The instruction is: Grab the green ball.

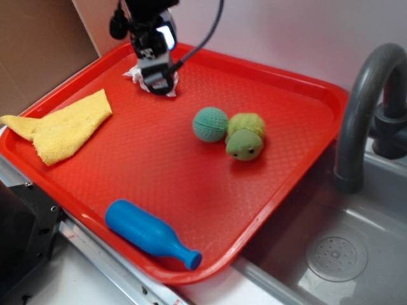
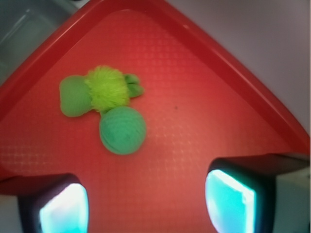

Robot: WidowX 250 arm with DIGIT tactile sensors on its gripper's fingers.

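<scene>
Look at the outside view first. The red tray [image 1: 273, 190] is your landmark. Your tool [image 1: 158, 79] hangs low over the tray's far corner, well apart from the green ball [image 1: 210, 124]. The ball sits near the middle of the tray, and it touches a fuzzy green toy [image 1: 245, 136] on the side toward the sink [image 1: 331, 254]. So the toy blocks that side, and you should come at the ball from the open side. A yellow cloth [image 1: 60, 127] lies over the tray's left edge, and a blue bottle [image 1: 149, 235] lies along the near edge. Both are well apart from the ball, so they will not get in your way. Something white and crumpled [image 1: 133, 73] lies under the tool; you cannot tell what it is. The floor of the tray between the tool and the ball is open.

Now the wrist view. You see two fingertips [image 2: 228, 201] at the bottom, set wide apart, with nothing between them. The tool is wide and holds nothing. The green ball [image 2: 122, 130] lies ahead and a bit left of the gap. The fuzzy toy [image 2: 97, 92] presses on its far side. The tray rim [image 2: 228, 60] runs behind them, not close. Slide left a little, and close on the ball only, or you may pinch the toy too.
</scene>
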